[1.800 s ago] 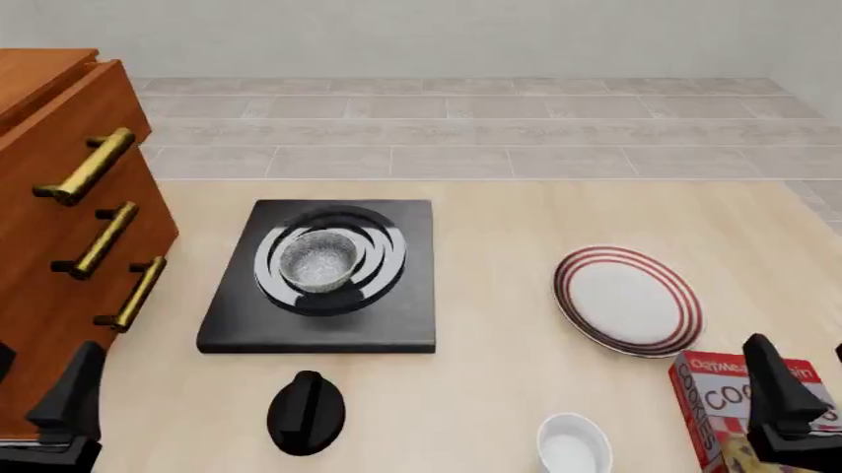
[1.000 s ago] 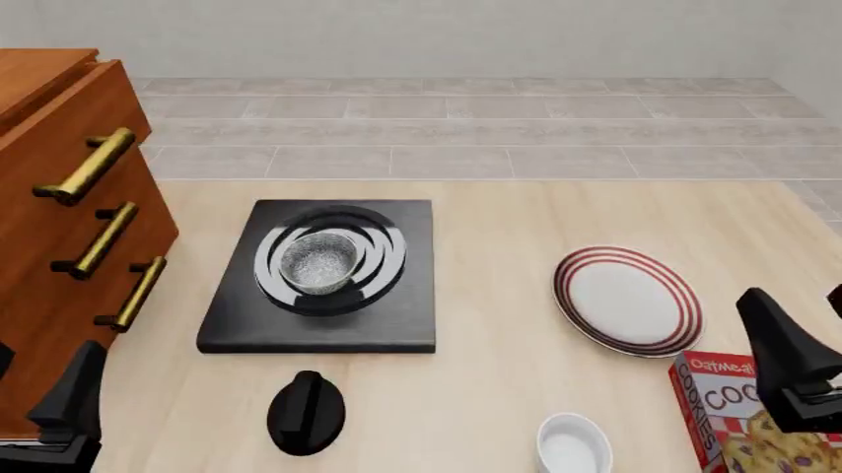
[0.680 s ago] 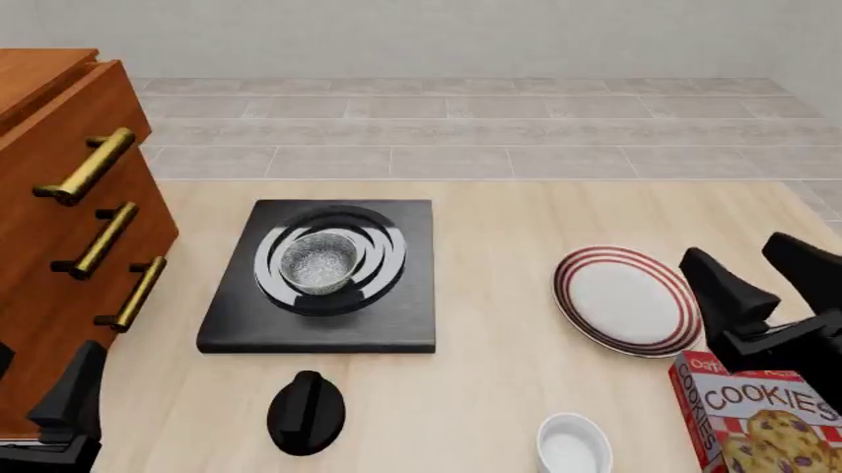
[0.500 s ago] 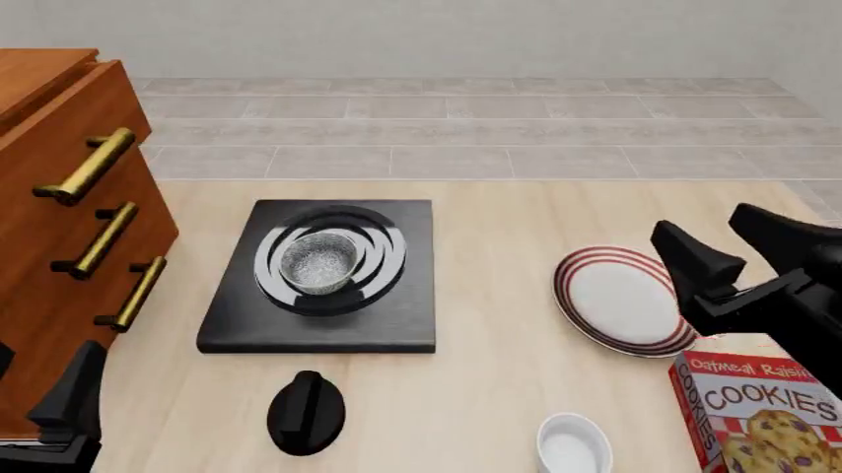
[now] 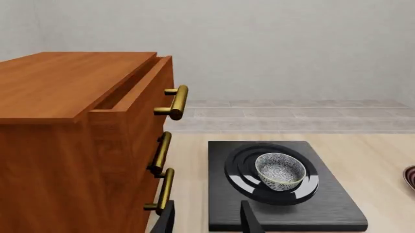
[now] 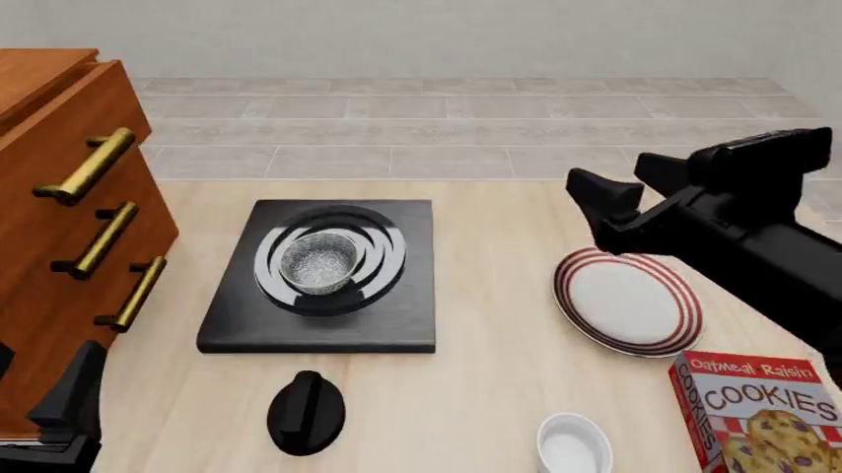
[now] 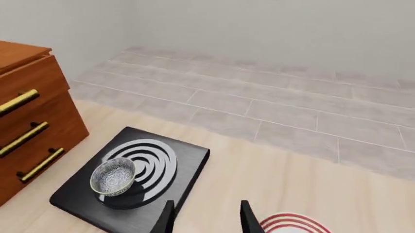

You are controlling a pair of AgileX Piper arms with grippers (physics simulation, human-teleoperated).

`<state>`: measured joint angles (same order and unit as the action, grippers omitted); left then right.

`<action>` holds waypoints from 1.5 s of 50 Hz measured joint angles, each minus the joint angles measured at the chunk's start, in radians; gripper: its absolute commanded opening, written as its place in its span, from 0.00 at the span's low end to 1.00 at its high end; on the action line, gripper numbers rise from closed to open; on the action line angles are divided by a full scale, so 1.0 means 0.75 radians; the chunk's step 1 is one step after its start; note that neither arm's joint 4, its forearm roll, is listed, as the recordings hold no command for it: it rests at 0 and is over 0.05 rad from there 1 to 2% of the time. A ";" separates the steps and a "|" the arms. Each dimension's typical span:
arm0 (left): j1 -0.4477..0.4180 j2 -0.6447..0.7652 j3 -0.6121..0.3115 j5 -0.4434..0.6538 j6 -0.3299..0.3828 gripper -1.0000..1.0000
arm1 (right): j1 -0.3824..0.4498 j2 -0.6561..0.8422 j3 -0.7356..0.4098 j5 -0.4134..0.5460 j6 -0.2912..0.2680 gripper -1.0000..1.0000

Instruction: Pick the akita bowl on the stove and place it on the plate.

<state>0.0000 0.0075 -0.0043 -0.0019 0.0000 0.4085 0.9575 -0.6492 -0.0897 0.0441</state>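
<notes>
Akita bowl (image 6: 319, 262) upright on stove (image 6: 322, 315) rings, plate (image 6: 629, 302) far right (bare), right gripper (image 6: 629, 196) spread, empty, above plate's far edge, left gripper (image 5: 205, 218) parted near cabinet (image 6: 59, 227).

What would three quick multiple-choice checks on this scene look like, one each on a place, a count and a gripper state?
1. Where is the bowl?
A. on the plate
B. on the stove's rings
C. beside the knob

2. How many brass handles does the dresser show?
A. two
B. three
C. four

3. How is the right gripper?
A. open and empty
B. shut on the bowl
C. shut on the cookie box

Answers:
1 B: the bowl sits on the stove rings, while the plate is bare.
2 B: three handles run down the dresser front.
3 A: the right gripper hangs above the table behind the plate, its fingers spread with nothing between.
</notes>
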 measured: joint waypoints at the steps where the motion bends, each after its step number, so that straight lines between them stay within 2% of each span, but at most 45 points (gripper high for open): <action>1: 0.000 0.000 0.000 0.000 0.000 1.00 | 0.007 0.018 -0.011 -0.003 0.003 1.00; 21: 0.000 0.000 0.000 0.000 0.000 1.00 | 0.155 0.373 -0.231 -0.051 0.038 1.00; 43: 0.000 0.000 0.000 0.000 0.000 1.00 | 0.313 0.723 -0.512 -0.012 0.103 1.00; 75: 0.000 0.000 0.000 0.000 0.000 1.00 | 0.420 1.061 -0.790 0.084 0.168 1.00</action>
<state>0.0000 0.0075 -0.0043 -0.0019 0.0000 0.7238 1.7531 -1.2417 -0.0265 0.1700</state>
